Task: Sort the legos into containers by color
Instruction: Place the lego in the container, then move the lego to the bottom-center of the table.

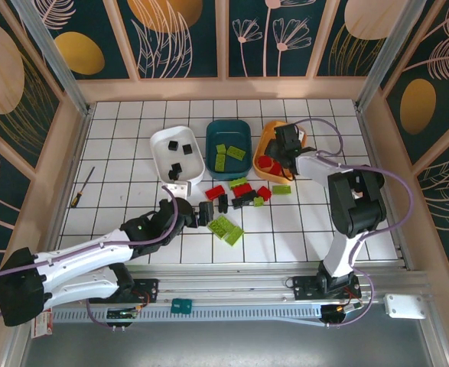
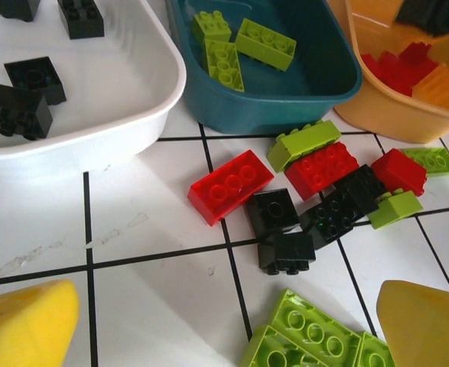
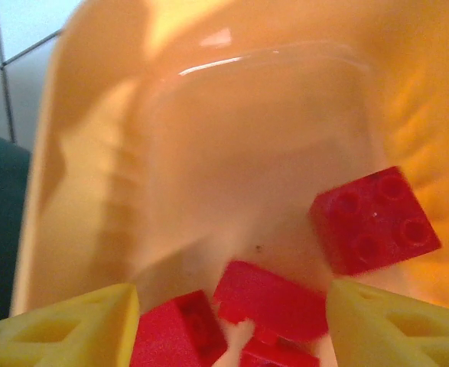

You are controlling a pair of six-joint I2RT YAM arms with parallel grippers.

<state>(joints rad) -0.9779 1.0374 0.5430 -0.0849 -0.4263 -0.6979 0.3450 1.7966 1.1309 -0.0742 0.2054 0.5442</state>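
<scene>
Loose legos lie in a heap on the tiles: red bricks (image 2: pixel 230 186), black bricks (image 2: pixel 285 251) and lime green plates (image 2: pixel 308 332). My left gripper (image 2: pixel 228 336) (image 1: pixel 206 213) hovers open just short of them, nothing between its yellow fingertips (image 2: pixel 25 325). The white bin (image 2: pixel 94 138) holds black bricks (image 2: pixel 29 92). In the teal bin (image 2: pixel 285 99) lie green bricks (image 2: pixel 243 46). My right gripper (image 3: pixel 232 329) (image 1: pixel 278 159) is open inside the orange bin (image 3: pixel 232 138), with red bricks (image 3: pixel 274 298) lying loose below and between its fingers.
The three bins (image 1: pixel 177 153) stand in a row at the back of the tiled table. A screwdriver (image 1: pixel 82 187) lies at the left. Wooden walls close in the table on three sides. More green plates (image 1: pixel 226 229) lie near the front of the heap.
</scene>
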